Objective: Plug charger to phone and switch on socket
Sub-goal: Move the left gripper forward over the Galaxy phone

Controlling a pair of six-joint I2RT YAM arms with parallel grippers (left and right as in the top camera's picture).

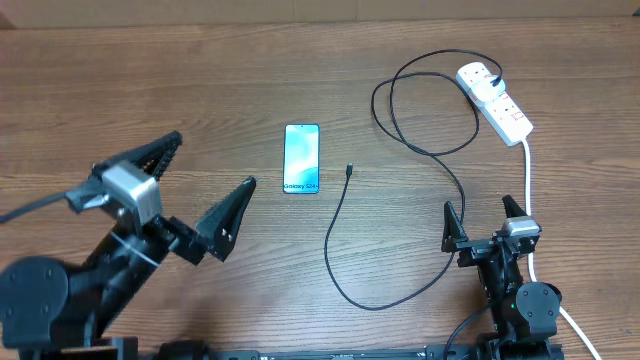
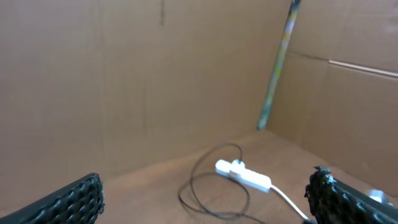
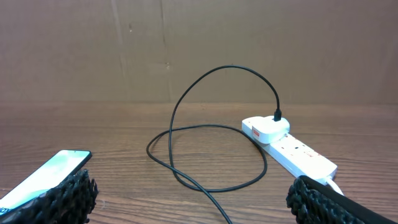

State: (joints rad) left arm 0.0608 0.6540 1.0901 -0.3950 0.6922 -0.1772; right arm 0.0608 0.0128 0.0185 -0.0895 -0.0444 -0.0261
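Items we count: one phone (image 1: 302,158), its light-blue screen glowing, lying mid-table; one thin black charger (image 1: 330,228) looping right of it, white plug in one white socket (image 1: 497,102) far right. Both left gripper (image 1: 216,158) and right gripper (image 1: 478,203) stand spread, empty.

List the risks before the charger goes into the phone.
The charger's connector is small and lies flat on the table, so a gripper may miss it. The phone lies loose and may slide when pushed. The cable loops near the socket and could snag the right gripper.
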